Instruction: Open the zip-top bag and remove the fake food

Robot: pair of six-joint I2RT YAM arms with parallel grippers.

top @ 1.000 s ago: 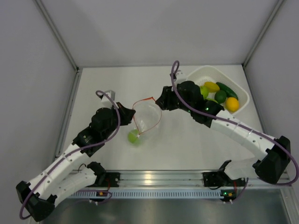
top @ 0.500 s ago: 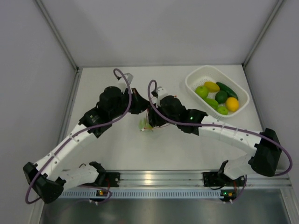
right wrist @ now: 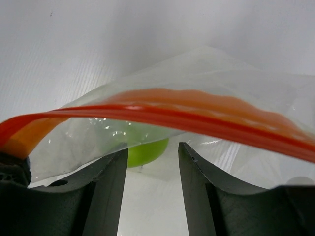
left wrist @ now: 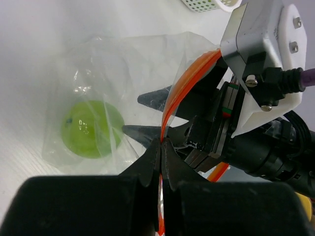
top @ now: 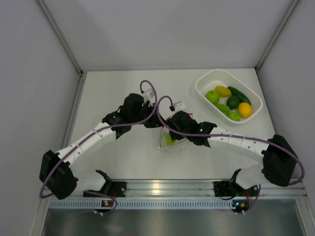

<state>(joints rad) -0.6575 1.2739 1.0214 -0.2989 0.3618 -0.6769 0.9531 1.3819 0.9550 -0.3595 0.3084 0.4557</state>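
Though leftward before, bag [top: 176,145] now central.

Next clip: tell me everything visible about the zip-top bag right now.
The zip-top bag is a small, clear, crinkly plastic pouch with an orange-red zip strip along its mouth, which looks parted. It hangs over the white table between the arms, holding one light-green round fruit. The left gripper is shut on the strip; the right gripper's open fingers sit at the mouth.
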